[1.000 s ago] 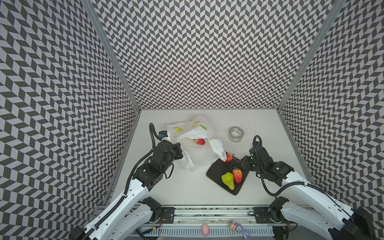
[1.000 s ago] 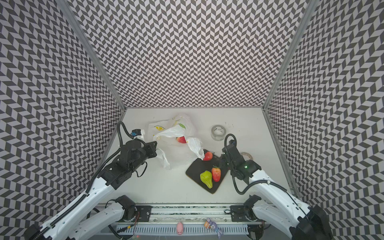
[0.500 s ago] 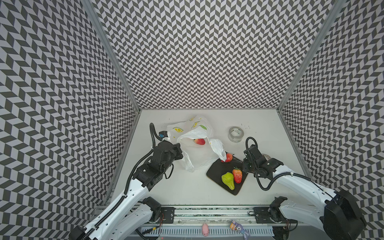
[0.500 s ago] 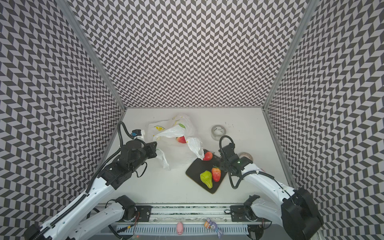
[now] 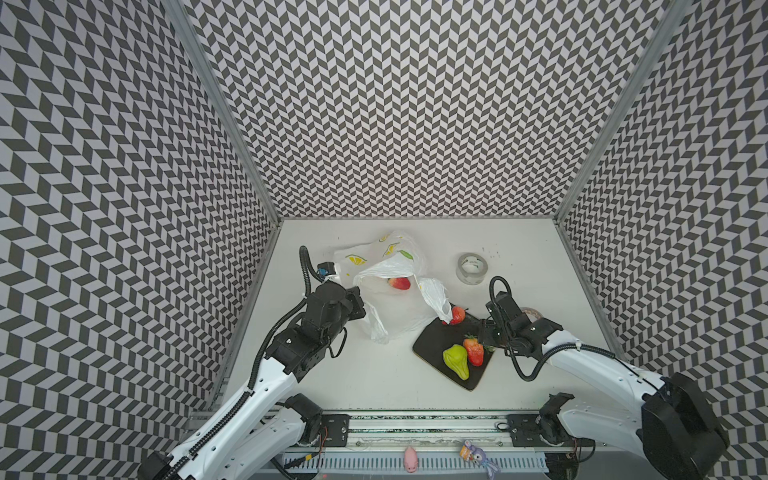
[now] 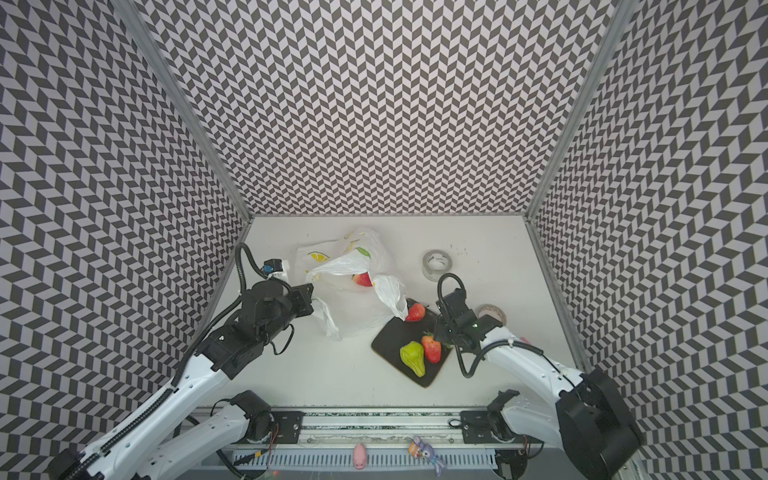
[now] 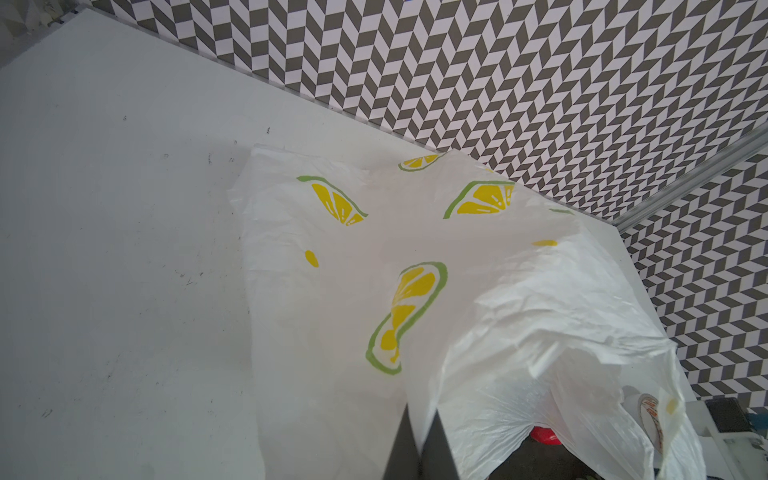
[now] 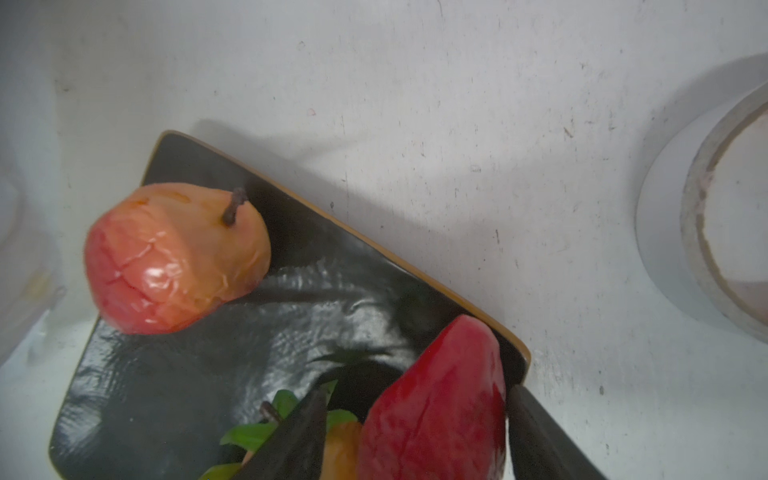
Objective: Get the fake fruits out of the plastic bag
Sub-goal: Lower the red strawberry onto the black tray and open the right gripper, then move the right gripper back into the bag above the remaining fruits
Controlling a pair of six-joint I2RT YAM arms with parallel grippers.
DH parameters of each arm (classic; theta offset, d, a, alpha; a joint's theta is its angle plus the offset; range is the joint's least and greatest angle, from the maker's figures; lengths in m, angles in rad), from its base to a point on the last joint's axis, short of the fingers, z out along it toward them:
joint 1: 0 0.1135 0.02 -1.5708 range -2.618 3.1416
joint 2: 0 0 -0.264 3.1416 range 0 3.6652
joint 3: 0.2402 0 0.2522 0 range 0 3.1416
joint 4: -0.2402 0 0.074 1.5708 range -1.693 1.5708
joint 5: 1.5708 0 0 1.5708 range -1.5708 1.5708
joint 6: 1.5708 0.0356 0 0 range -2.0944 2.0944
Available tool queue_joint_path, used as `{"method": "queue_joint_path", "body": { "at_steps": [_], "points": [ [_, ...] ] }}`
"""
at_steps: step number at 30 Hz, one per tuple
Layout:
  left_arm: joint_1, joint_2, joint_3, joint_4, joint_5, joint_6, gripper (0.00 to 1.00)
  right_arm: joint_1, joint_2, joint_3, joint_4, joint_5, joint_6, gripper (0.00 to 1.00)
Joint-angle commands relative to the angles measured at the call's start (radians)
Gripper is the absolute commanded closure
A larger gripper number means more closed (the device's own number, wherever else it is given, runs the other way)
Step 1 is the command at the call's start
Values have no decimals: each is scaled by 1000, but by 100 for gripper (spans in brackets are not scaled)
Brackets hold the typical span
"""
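The plastic bag (image 5: 386,266) (image 6: 349,257) (image 7: 415,270), white with lemon slices, lies at the back left. My left gripper (image 5: 359,305) (image 6: 309,291) (image 7: 422,415) is shut on its rim and holds the mouth up. A red fruit (image 5: 400,283) (image 6: 363,279) lies inside the mouth. On the black plate (image 5: 432,345) (image 6: 390,340) (image 8: 249,332) lie a green pear (image 5: 456,361), a strawberry (image 5: 473,351) and a red-pink fruit (image 5: 456,315) (image 8: 174,257). My right gripper (image 5: 484,338) (image 6: 438,332) (image 8: 417,390) is open at the plate's right edge, with a dark red fruit (image 8: 436,407) lying between its fingers.
A clear tape roll (image 5: 471,269) (image 6: 436,262) stands at the back right. A second roll (image 5: 530,311) (image 8: 727,232) sits just behind my right arm. A pink pig (image 5: 410,459) and a purple toy (image 5: 478,455) rest on the front rail. Patterned walls enclose three sides.
My right gripper has moved left onto the plate's right edge and its jaws have widened around the dark red fruit. The left gripper and the bag have not moved.
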Motion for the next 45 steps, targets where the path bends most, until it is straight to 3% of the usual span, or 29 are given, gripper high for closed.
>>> {"method": "queue_joint_path", "body": {
  "at_steps": [1, 8, 13, 16, 19, 23, 26, 32, 36, 40, 45],
  "points": [
    [-2, -7, 27, -13, -20, 10, 100, -3, -39, 10, 6, 32, 11, 27],
    [-2, -10, 35, -20, -18, 13, 100, -3, -188, 93, -52, 68, -10, 26],
    [-2, -12, 33, -14, -13, 14, 100, 19, -325, 144, 45, -87, -123, 36],
    [-2, -15, 35, -10, -9, 16, 100, 118, -380, 132, 214, -247, -176, 44],
    [-2, -19, 33, -6, -4, 16, 100, 328, -375, 126, 351, -216, -238, 47],
    [-2, -23, 30, -2, 3, 16, 100, 545, -235, 164, 425, -86, -364, 49],
    [-2, -24, 28, 4, 17, 16, 100, 607, -98, 212, 450, -16, -417, 51],
    [-3, -40, 30, -7, 27, 15, 100, 610, 131, 275, 570, 129, -426, 61],
    [-3, -59, 33, -17, 33, 16, 100, 598, 320, 373, 553, 216, -445, 65],
    [-3, -75, 36, -28, 42, 28, 100, 585, 494, 499, 479, 253, -519, 65],
    [-3, -79, 52, -43, 55, 51, 100, 575, 602, 518, 498, 341, -680, 64]
  ]
}}
